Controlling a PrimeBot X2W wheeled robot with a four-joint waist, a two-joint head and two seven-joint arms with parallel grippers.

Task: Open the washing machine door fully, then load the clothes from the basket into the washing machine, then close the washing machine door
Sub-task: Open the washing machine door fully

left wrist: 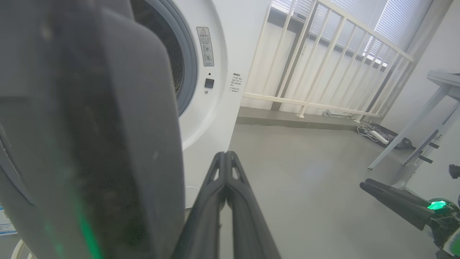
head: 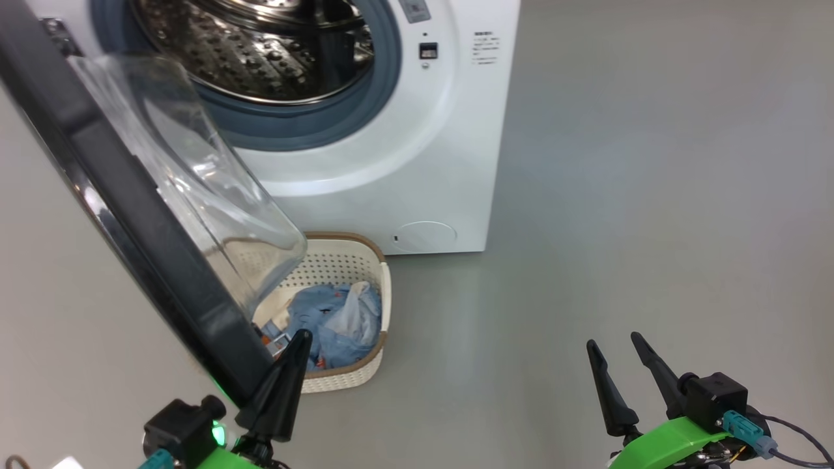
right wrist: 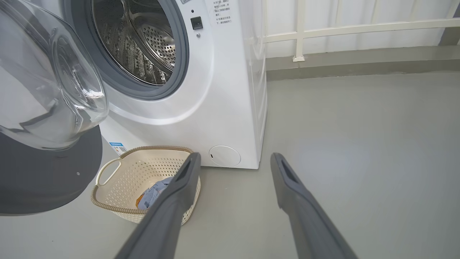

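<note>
Our left tool has its two dark fingers pressed flat together with nothing between them. It sits just beside the lower edge of the washing machine door, and we cannot tell whether it touches the black rim. Our right tool is spread wide and holds nothing, low at our right over bare grey floor, well apart from the machine.

The door is swung out to our left, its clear glass bowl bulging towards the washing machine. The mouth of the steel drum is uncovered inside its blue-grey ring.

The basket stands on the floor just in front of the machine's lower front, left of the small round flap and partly under the door's glass in our head view. The clothes lie inside it, a light blue bundle with white and orange showing.
</note>
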